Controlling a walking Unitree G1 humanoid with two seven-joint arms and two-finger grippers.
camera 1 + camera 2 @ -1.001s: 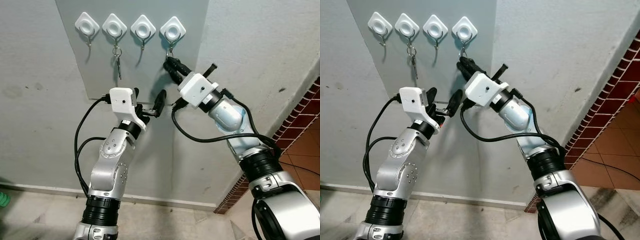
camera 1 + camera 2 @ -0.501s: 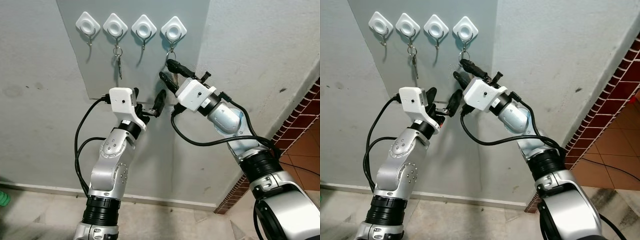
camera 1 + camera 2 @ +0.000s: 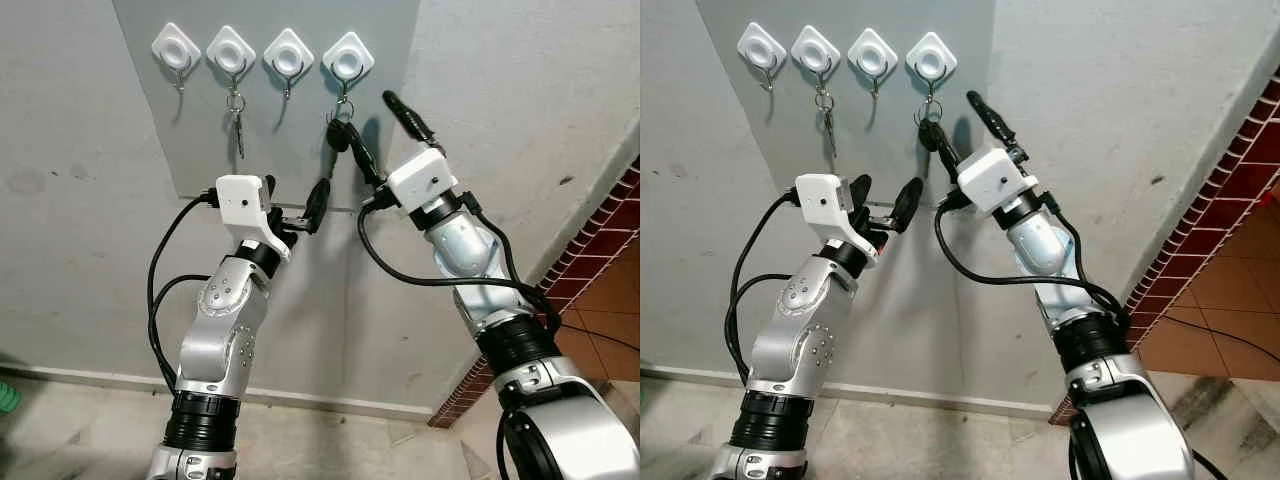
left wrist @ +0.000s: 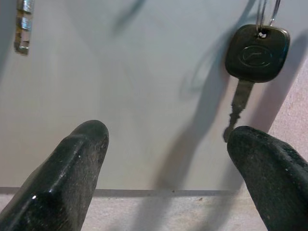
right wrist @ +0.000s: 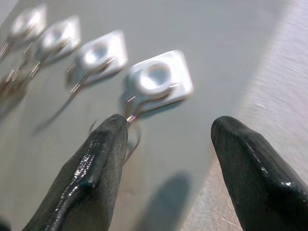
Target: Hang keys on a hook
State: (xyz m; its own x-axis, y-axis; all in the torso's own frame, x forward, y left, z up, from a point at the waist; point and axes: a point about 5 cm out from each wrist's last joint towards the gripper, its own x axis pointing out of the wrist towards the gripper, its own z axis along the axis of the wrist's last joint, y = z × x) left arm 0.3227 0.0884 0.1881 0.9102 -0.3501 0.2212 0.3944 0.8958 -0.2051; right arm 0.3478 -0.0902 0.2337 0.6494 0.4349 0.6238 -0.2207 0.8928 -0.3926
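**Key on the rightmost hook**

Grey wall panel (image 3: 300,130) ahead carries four white hooks along its top edge. I see the black key (image 3: 338,134) hanging from the rightmost hook (image 3: 347,60). My right claw (image 3: 380,130) is spread open beside it; left claw (image 3: 300,205) open, below.

text: nothing readable anywhere | key head (image 4: 257,52): some embossed emblem, too faint to make out | hooks (image 3: 347,58): plain, no labels
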